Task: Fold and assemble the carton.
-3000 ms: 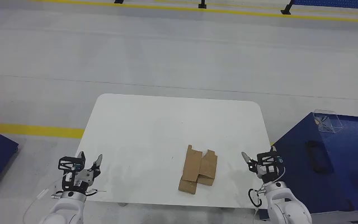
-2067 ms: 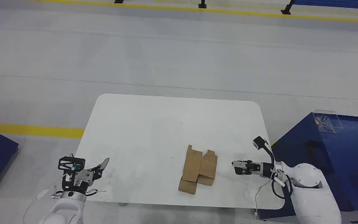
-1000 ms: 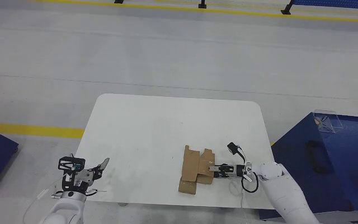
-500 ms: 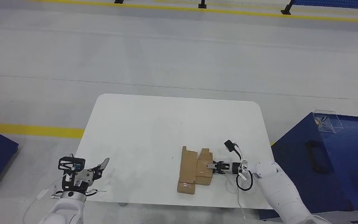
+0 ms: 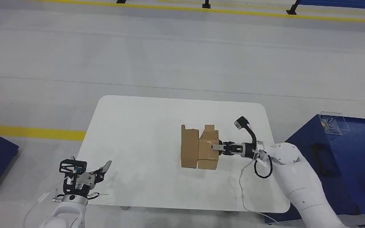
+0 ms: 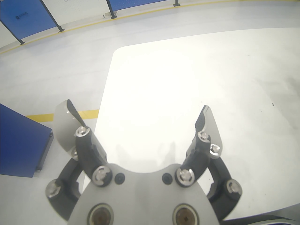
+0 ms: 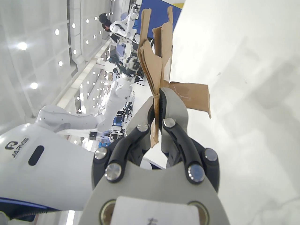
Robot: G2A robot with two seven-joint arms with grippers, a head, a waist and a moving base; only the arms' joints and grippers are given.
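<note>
**Thin edge grip could drop the carton**

The left pincer hangs spread apart by the desk's near left corner. Farther in, the right pincer is clamped on 1 edge of the flattened carton, held roughly level over mid-desk. Loose flaps could swing and twist the cardboard free, or tear it.

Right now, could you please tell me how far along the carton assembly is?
Done: the right hand is shut on one edge of the carton, which is raised roughly level over the table. In hand: the carton is gripped but flat, its flaps splayed. Left: opening it into a box and folding the flaps; the left hand is open near the table's corner, holding nothing.
</note>
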